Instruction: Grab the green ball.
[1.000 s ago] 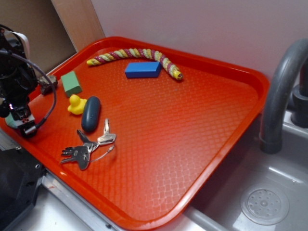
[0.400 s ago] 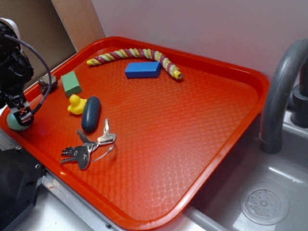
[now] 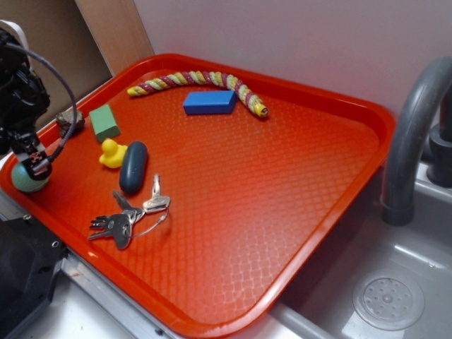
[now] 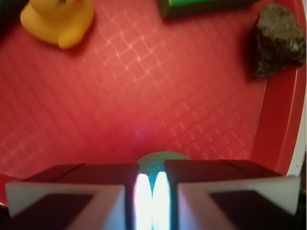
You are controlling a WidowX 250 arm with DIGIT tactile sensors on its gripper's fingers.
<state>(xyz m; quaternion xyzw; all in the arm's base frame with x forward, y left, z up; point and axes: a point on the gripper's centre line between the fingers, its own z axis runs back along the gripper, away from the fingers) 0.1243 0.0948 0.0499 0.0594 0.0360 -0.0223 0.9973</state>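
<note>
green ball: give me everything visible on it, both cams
The green ball is a small, pale mint-green sphere at the tray's left corner, by the rim. In the exterior view the pincer covers its top and the lower half shows; surface texture is too blurred to judge. In the wrist view only a green arc shows between the two pads, which sit close on either side. Whether it is off the tray cannot be told.

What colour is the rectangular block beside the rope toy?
Blue block; exterior view shows it best.

Kitchen: grey sink (image 3: 395, 282) and faucet (image 3: 413, 134) beside red tray (image 3: 282, 176)
</note>
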